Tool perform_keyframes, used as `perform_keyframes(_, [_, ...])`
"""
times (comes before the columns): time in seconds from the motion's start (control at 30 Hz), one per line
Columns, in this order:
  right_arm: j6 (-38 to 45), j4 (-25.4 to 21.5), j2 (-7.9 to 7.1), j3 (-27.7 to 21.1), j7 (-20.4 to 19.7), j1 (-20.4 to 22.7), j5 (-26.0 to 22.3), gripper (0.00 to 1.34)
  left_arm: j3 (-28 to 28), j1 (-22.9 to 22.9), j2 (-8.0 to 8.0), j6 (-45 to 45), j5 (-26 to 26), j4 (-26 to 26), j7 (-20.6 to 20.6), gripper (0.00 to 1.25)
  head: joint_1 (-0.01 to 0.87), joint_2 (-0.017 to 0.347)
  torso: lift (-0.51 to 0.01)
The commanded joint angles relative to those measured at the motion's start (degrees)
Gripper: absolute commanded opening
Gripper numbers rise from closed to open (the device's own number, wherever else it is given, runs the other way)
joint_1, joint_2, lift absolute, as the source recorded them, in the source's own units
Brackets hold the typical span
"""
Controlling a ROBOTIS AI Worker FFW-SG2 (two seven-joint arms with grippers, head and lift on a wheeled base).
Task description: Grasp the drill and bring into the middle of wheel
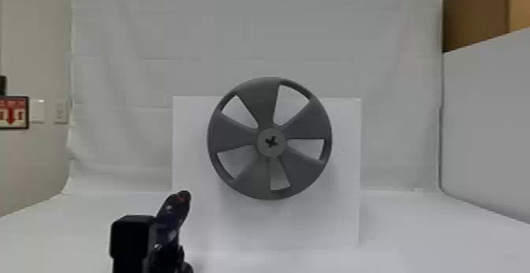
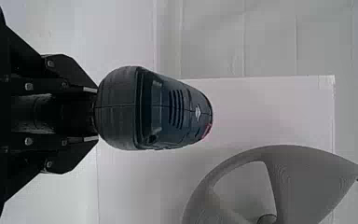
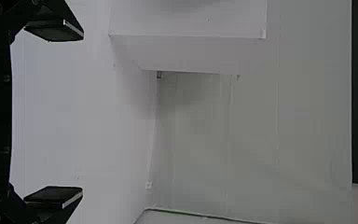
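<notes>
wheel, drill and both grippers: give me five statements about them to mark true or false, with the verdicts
1. The left gripper is closed on the drill. True.
2. The right gripper is clamped shut. False: its fingers are wide apart, with nothing between them.
3. The wheel has a dark cross-shaped mark on its hub. True.
4. The wheel lies flat on its side. False: it stands upright, in front of a white box.
5. The drill is already at the middle of the wheel. False: in the head view it is below and to the left of the wheel.
</notes>
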Motion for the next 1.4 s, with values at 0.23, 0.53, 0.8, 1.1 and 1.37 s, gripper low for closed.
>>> perform_keyframes(0.23, [0.0, 0.11, 0.0, 0.18, -0.05, 0.0, 0.02, 1.21, 0.02, -0.22, -0.09, 0.0, 0.65, 0.49, 0.83, 0.03, 0.0, 0.0, -0.406])
perform_keyframes(0.53, [0.0, 0.11, 0.09, 0.27, -0.05, 0.0, 0.1, 1.21, 0.02, -0.31, -0.27, 0.0, 1.18, 1.02, 0.91, 0.03, 0.0, 0.0, -0.406])
perform_keyframes(0.8, [0.0, 0.2, 0.17, 0.36, 0.04, 0.0, 0.1, 1.21, -0.24, -0.39, -0.27, -0.35, 0.83, 1.11, 0.91, 0.13, 0.0, 0.0, -0.406])
perform_keyframes(1.1, [0.0, 0.2, 0.26, 0.53, 0.04, 0.0, 0.1, 1.21, -0.41, 0.13, -0.18, -3.25, 1.09, 1.81, 1.44, 0.89, 0.0, 0.0, -0.406])
perform_keyframes(1.37, [0.0, 0.2, 0.26, 0.62, -0.05, 0.0, 0.1, 1.21, -0.33, -0.04, -0.18, -3.34, 1.27, 2.25, 1.53, 1.19, 0.0, 0.0, -0.406])
